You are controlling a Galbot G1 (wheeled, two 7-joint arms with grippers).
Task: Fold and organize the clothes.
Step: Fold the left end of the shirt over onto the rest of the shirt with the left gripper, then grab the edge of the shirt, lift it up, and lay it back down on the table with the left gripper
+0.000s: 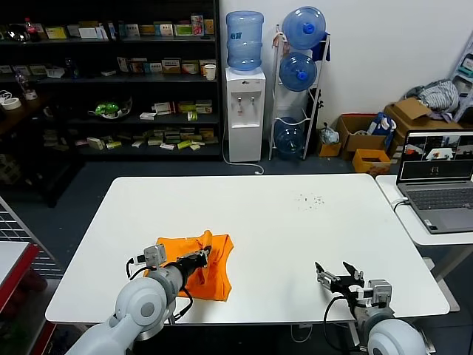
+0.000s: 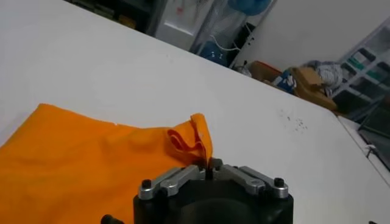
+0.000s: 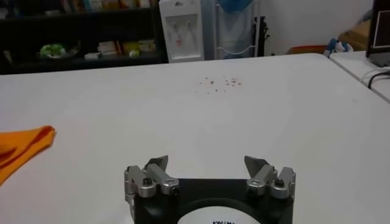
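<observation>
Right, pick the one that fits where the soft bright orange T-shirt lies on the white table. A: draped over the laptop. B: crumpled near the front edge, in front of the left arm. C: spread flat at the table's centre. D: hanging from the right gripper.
B: the orange T-shirt lies bunched near the front edge of the white table, with the left gripper on it; the right gripper is open and empty.

Even, bright overhead light fills my view; the white rectangular tabletop [image 1: 295, 244] glares softly, and shadows under my arms are faint. Far dark shelving [image 1: 111, 81] stays dim. My left wrist picture looks slightly soft, perhaps blurred, toward its far background.
</observation>
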